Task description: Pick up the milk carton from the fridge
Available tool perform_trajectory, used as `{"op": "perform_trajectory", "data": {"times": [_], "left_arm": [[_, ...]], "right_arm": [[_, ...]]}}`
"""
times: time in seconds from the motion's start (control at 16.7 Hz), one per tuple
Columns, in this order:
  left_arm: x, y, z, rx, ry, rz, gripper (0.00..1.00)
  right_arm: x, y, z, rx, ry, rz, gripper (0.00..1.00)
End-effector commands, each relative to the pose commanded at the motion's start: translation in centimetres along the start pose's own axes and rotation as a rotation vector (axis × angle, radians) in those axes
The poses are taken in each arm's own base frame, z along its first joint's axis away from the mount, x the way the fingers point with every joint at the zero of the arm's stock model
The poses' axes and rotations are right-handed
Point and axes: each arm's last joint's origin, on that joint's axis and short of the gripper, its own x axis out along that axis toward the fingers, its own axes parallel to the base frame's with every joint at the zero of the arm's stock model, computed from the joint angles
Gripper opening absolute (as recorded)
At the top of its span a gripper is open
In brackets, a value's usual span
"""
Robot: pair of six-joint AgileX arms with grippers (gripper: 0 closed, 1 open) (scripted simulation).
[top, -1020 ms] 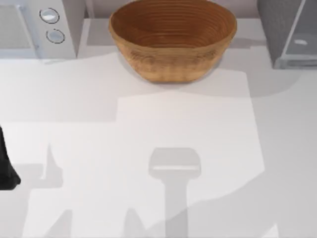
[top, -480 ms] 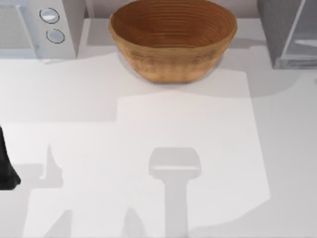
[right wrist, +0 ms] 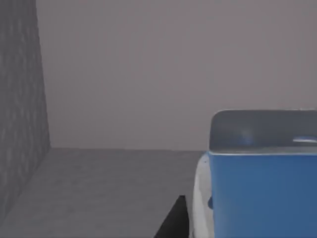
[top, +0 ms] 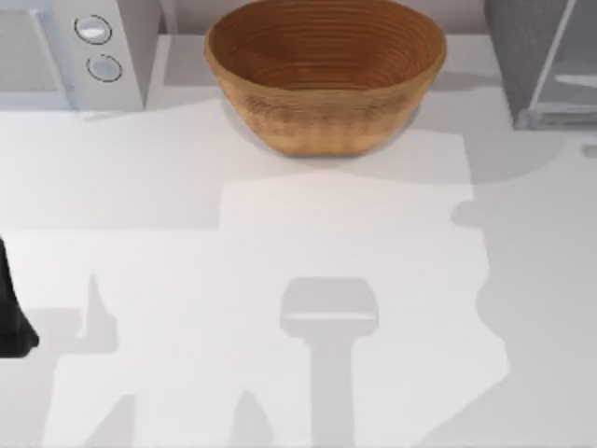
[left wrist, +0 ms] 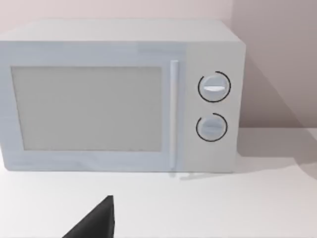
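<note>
A white table (top: 280, 243) seen from above holds 3 large things along its far edge. At the far left corner stands a white microwave (top: 65, 51) with 2 round knobs (top: 93, 30) on its front. In the middle sits a brown wicker bowl (top: 325, 70), wide and ribbed. At the far right corner stands the fridge (top: 522, 56), a grey speckled cabinet with a paler, glassy panel at its edge.

The left arm (top: 11, 313) is a dark shape at the table's left edge, well apart from the bowl and the fridge. From its wrist camera, the microwave (left wrist: 119, 96) stands straight ahead of the left gripper, facing it squarely, with the door window, a vertical handle and the 2 knobs (left wrist: 214, 87) in plain sight. A single dark fingertip (left wrist: 96, 223) of the left gripper pokes in near the table surface; whether this tool is spread or pressed together cannot be told.

The right wrist camera looks into the fridge (right wrist: 22, 114), with its speckled grey side wall, plain back wall and grey floor. The milk carton (right wrist: 262, 193), blue with a pale grey top, stands on that floor very close in front of the right gripper. 1 dark fingertip (right wrist: 176, 220) shows just beside the carton's white edge. Whether the right gripper is spread or pinching the carton cannot be told.
</note>
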Motion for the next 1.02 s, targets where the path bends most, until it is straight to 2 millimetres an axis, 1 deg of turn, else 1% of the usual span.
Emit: {"op": "perform_trajectory", "data": {"times": [0.12,0.24,0.3,0.42,0.54,0.66,0.78,0.9,1.02], "left_arm": [[0.0,0.0,0.0,0.000,0.000,0.000,1.00],[0.0,0.0,0.0,0.000,0.000,0.000,1.00],[0.0,0.0,0.0,0.000,0.000,0.000,1.00],[0.0,0.0,0.0,0.000,0.000,0.000,1.00],[0.0,0.0,0.0,0.000,0.000,0.000,1.00],[0.0,0.0,0.0,0.000,0.000,0.000,1.00],[0.0,0.0,0.0,0.000,0.000,0.000,1.00],[0.0,0.0,0.0,0.000,0.000,0.000,1.00],[0.0,0.0,0.0,0.000,0.000,0.000,1.00]], "right_arm": [[-1.4,1.1,2.5,-0.005,-0.005,0.002,0.00],[-3.8,2.5,5.1,-0.007,-0.005,0.003,0.00],[-5.3,3.3,6.3,-0.006,-0.004,0.003,0.00],[-9.0,4.9,8.5,-0.003,-0.004,0.001,0.00],[-13.3,6.3,9.5,0.003,-0.004,0.000,0.00],[-17.6,7.6,9.3,0.011,0.001,-0.003,0.00],[-21.3,8.5,7.9,0.019,0.009,-0.005,0.00],[-23.8,9.1,6.1,0.025,0.015,-0.006,0.00],[-25.4,9.5,4.2,0.027,0.022,-0.005,0.00]]}}
